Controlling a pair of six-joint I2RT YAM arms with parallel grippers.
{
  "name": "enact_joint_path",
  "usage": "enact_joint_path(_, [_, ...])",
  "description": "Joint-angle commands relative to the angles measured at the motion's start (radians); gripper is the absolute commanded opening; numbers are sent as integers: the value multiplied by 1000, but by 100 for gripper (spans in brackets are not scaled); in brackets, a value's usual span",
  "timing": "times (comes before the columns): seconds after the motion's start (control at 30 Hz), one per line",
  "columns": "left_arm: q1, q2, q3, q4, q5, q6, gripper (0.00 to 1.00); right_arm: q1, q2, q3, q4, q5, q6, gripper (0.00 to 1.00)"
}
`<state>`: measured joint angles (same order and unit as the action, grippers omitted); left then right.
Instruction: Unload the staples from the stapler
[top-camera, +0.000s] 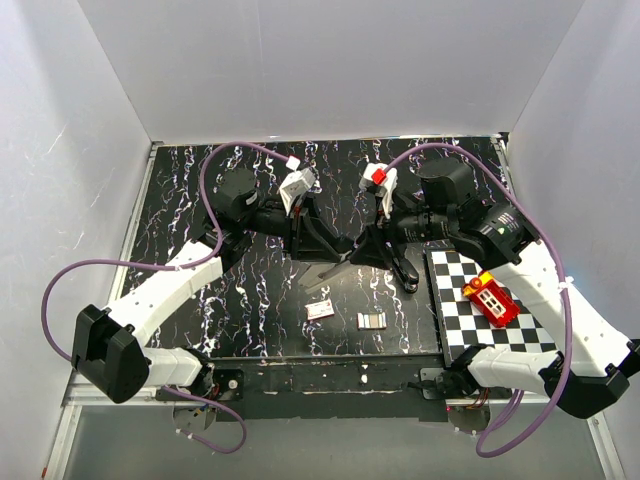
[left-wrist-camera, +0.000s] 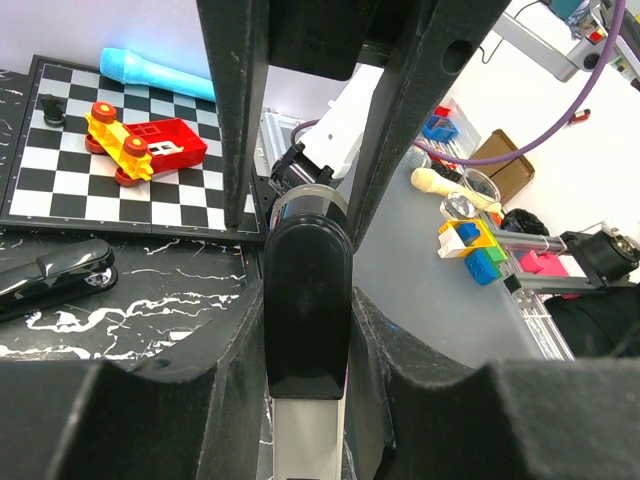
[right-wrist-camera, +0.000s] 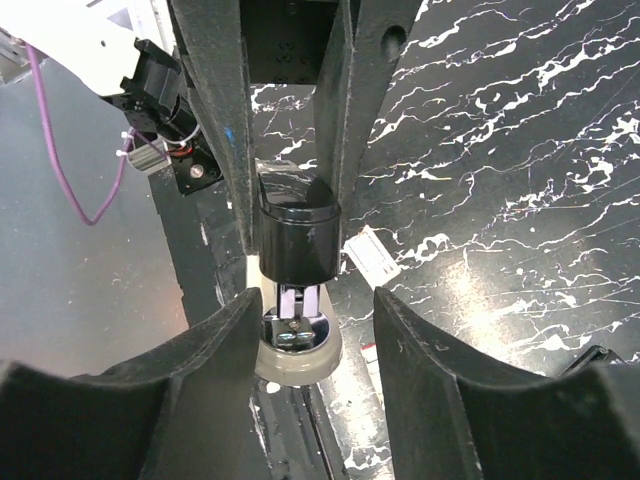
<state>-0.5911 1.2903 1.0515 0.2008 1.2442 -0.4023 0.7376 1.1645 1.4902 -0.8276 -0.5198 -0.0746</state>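
Overhead view, with supporting wrist views. The stapler (top-camera: 340, 262) was held in the air over the middle of the black marbled tabletop (top-camera: 180, 190), between the two arms. The left end effector (top-camera: 322, 243) was closed on it from 9 o'clock. In the left wrist view a rounded black end of the stapler was clamped between the fingers. The right end effector (top-camera: 375, 245) was closing on the stapler from 3 o'clock. In the right wrist view a black cap was seen between the fingers, with bright metal parts exposed just beneath it.

At 6 o'clock from the held stapler, near the front edge of the tabletop, a short strip of staples (top-camera: 371, 320) was seen lying flat. A small white packet (top-camera: 320, 309) was seen just beside the strip, at its 9 o'clock.

A checkerboard (top-camera: 455, 330) was laid at 4 o'clock from the stapler, and a red and yellow toy vehicle (top-camera: 490, 298) was carried on it. A black stapler-shaped object (top-camera: 405, 272) was seen resting on the tabletop close to the board's left edge.
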Motion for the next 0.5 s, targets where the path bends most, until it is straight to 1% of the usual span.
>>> enact_joint_path(0.0, [7, -54, -10, 78, 6, -40, 0, 13, -2, -2, 59, -25, 10, 54])
enact_joint_path(0.13, [7, -51, -10, 81, 9, -44, 0, 19, -2, -4, 73, -37, 18, 51])
enact_joint_path(0.23, [8, -52, -13, 91, 9, -47, 0, 23, 0, -7, 77, -43, 21, 46])
enact_joint_path(0.4, [14, -63, -22, 117, 8, -66, 0, 29, -5, -24, 84, -43, 22, 46])
enact_joint_path(0.43, [16, -65, -24, 126, 9, -69, 0, 29, -3, -27, 87, -43, 25, 45])
enact_joint_path(0.47, [16, -65, -25, 133, 11, -75, 0, 31, -6, -30, 90, -42, 25, 39])
